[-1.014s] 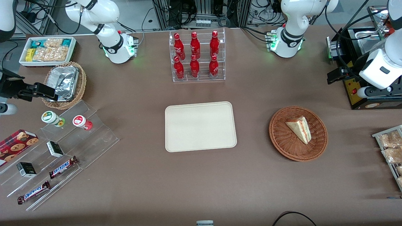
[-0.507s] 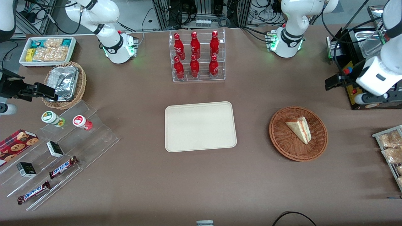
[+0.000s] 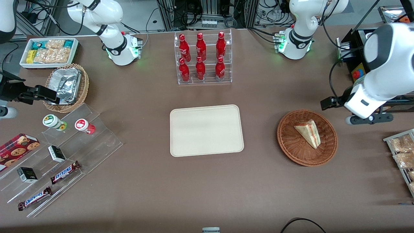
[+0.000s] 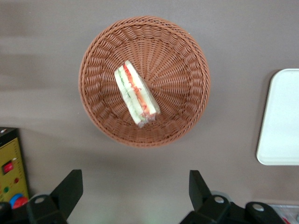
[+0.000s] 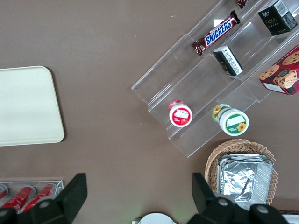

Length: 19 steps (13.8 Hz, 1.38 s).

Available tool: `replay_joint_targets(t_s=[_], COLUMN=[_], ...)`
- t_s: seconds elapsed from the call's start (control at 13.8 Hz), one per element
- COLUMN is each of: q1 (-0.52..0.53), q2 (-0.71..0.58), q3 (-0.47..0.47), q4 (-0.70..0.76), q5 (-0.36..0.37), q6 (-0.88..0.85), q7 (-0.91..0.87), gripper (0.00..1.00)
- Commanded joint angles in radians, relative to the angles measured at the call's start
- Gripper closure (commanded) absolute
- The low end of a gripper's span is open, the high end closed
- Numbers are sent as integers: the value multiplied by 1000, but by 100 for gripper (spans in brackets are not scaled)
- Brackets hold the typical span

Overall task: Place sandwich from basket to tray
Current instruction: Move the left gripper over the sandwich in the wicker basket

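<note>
The tray (image 3: 206, 130) lies bare beside the basket (image 3: 292, 145), which holds the sandwich (image 4: 136, 93) on its side. The gripper (image 4: 134, 187) hovers wide open and empty high above the table beside the basket; it should centre over the wedge and close across the bread faces.

Sandwich in basket, tray beside it

The sandwich (image 3: 308, 133) lies in the basket (image 3: 291, 145); the tray (image 3: 181, 116) sits nearby toward the parked arm; the gripper (image 4: 135, 184), fingers apart, hovers above the table beside the basket

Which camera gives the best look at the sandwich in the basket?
The left wrist view: the open gripper looks down on the sandwich in the basket, its red and green filling plain. The front view shows it smaller; the right wrist view misses it.
</note>
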Motion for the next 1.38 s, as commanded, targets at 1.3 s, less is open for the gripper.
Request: replay_joint_targets(t_s=[1.3], q1=[13], q2=[156], q3=[-3], q4=[-296], q5=[-14], q6=[536], q7=[-496], gripper=[0])
